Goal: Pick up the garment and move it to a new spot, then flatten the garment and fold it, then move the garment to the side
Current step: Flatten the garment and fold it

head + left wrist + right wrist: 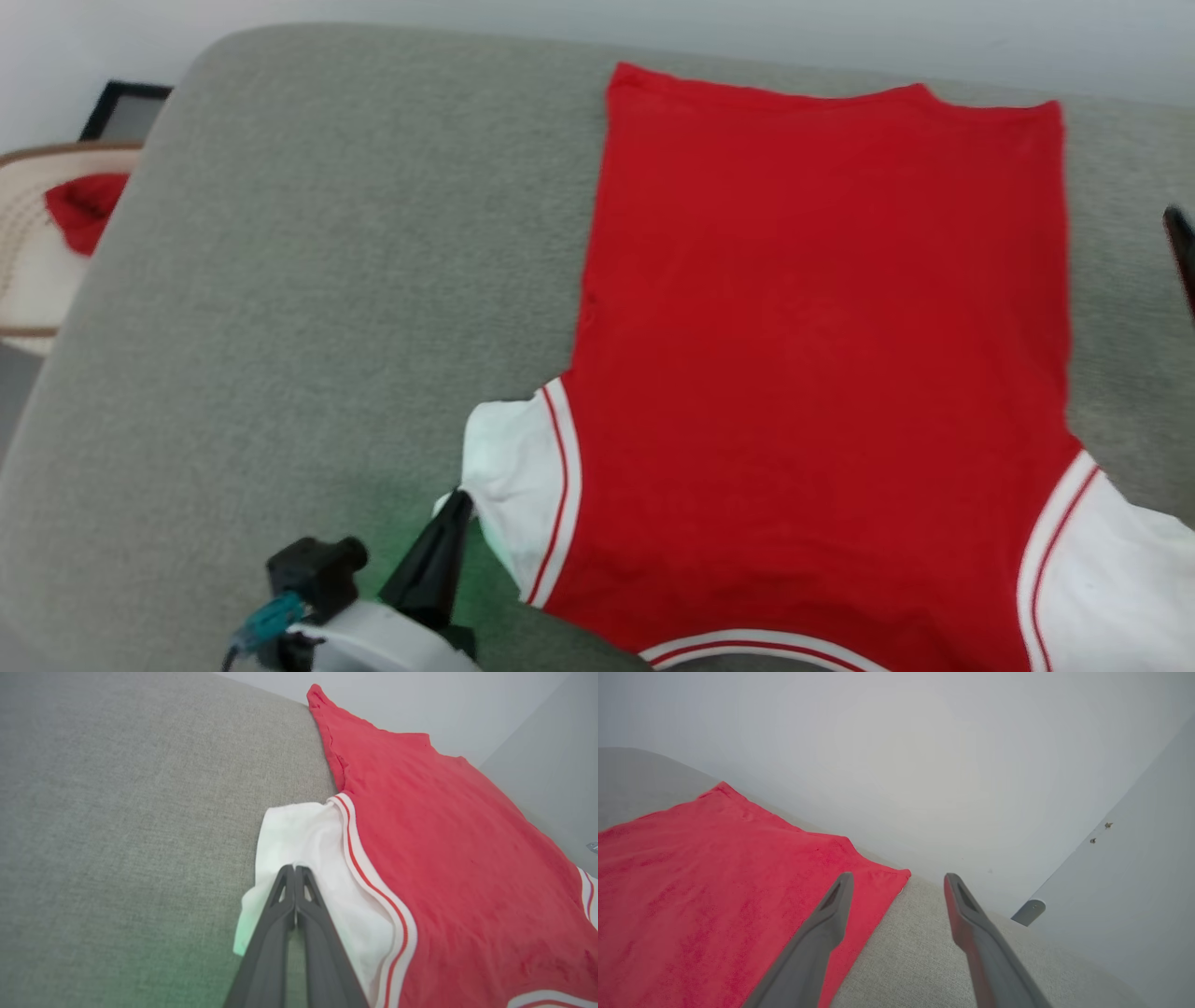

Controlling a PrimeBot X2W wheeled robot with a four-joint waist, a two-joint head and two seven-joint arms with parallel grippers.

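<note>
The garment point(822, 355) lies spread flat on the grey cushion point(308, 280), plain red side up, hem toward the far edge and white sleeves toward me. No lettering shows. My left gripper point(459, 499) is shut, its tips pinching the edge of the left white sleeve point(308, 840); in the left wrist view the left gripper point(295, 867) rests on that sleeve. My right gripper point(899, 877) is open and holds nothing, hovering to the right of the garment's far right hem corner point(878, 877). One of its dark fingers point(1182, 247) pokes in at the right edge of the head view.
A woven basket point(28, 271) stands left of the cushion with a small plain red cloth point(84, 210) in it. A black strip runs behind it. A pale wall point(924, 765) runs close behind the cushion's far edge.
</note>
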